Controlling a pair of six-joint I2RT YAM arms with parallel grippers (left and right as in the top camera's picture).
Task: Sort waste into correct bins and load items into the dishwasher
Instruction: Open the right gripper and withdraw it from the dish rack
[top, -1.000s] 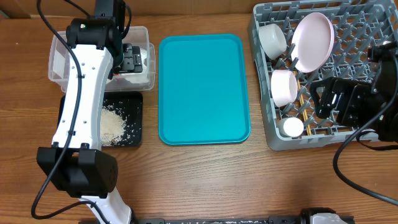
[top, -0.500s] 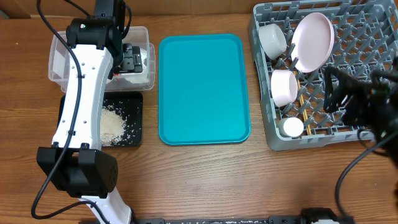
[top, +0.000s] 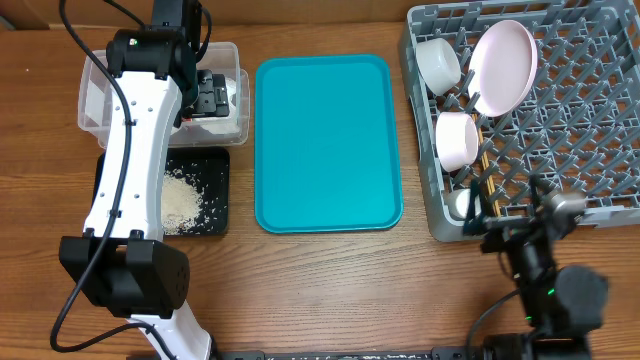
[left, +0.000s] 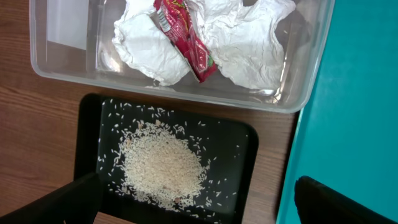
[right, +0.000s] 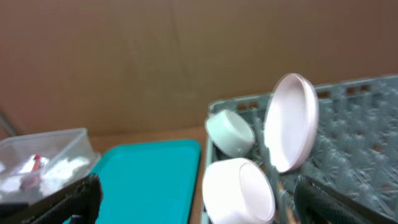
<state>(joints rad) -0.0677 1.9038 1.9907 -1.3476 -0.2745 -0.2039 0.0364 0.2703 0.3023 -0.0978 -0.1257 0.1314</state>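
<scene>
Right claw (top: 525, 225) has come down at the near edge of the dish rack, wide and empty. The left claw (top: 212, 95), also wide, hangs over the clear tub (top: 92, 95) holding napkins (left: 155, 43) and wrapper (left: 186, 40), with rice (left: 161, 165) in the black tray (left: 87, 124) beside it. Standing on edge between pegs, the plate (top: 503, 65) looks stiff, smooth, breakable and probably slippery; any re-seating is best done by pinching its rim gently.

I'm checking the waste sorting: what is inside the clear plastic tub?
In the clear tub lie crumpled white napkins with a red wrapper on top. Anything beneath the napkins is covered, and the tub's far end falls outside the left wrist view.
</scene>
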